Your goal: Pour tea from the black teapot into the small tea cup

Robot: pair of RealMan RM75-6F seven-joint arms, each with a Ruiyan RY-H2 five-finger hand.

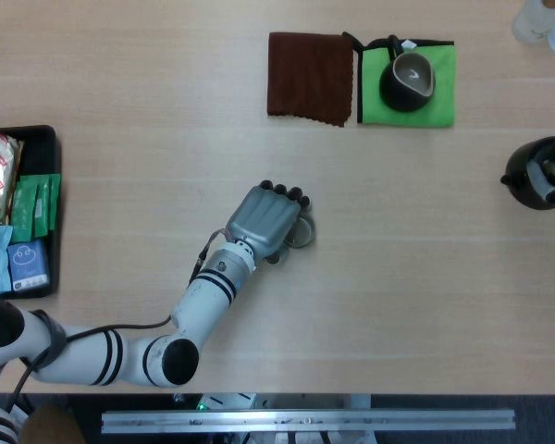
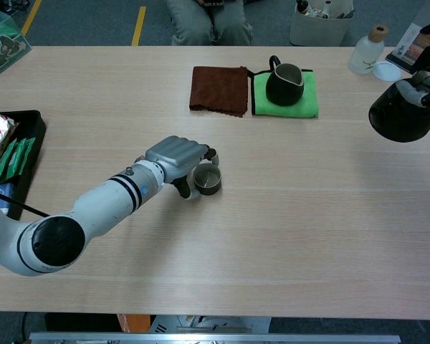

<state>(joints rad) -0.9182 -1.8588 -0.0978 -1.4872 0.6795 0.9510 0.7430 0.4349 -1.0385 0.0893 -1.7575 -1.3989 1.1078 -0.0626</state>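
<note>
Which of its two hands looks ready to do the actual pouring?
The right hand: it already holds the black teapot off the table, though far from the small tea cup. The left hand is busy letting go of that cup.

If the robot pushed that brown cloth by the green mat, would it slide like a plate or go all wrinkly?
Probably wrinkly. The brown cloth lies flat and thin on the table with a slightly wavy front edge, so it looks soft and floppy. It would likely bunch up instead of sliding whole, and seems light, with nothing resting on it.
</note>
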